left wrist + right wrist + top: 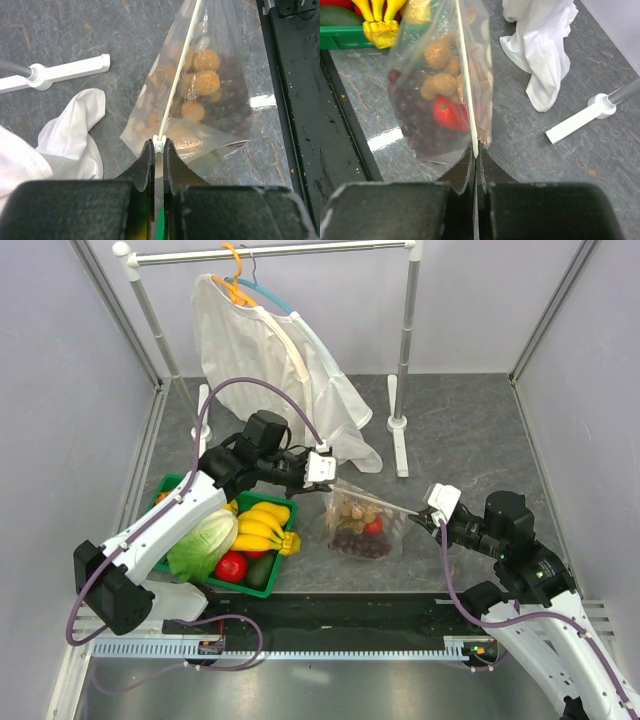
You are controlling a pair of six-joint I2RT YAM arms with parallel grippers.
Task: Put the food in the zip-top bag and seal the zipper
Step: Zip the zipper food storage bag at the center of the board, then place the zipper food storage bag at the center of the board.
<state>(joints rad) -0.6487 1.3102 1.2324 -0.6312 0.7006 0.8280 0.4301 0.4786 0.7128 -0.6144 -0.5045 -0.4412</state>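
The zip-top bag [357, 525] hangs stretched just above the table between my two grippers, its zipper [181, 65] running as a pale strip along the top edge. Inside lie the food items: a tan berry bunch [205, 80], a red-orange ball [449, 113] and dark purple grapes [415, 112]. My left gripper [158, 143] is shut on the small white slider tab [158, 141] at the bag's left end. At the opposite end, my right gripper [476, 150] is shut on the zipper strip [465, 65]. In the top view the left gripper [322, 472] and right gripper [432, 516] face each other.
A green basket [172, 483] at left holds a lettuce head [203, 540], a banana bunch [264, 526] and other toy produce. A white garment [270, 360] hangs from the rack behind, its hem on the table near the bag. A rack foot [398, 430] stands at back right. A black strip [330, 605] lines the near edge.
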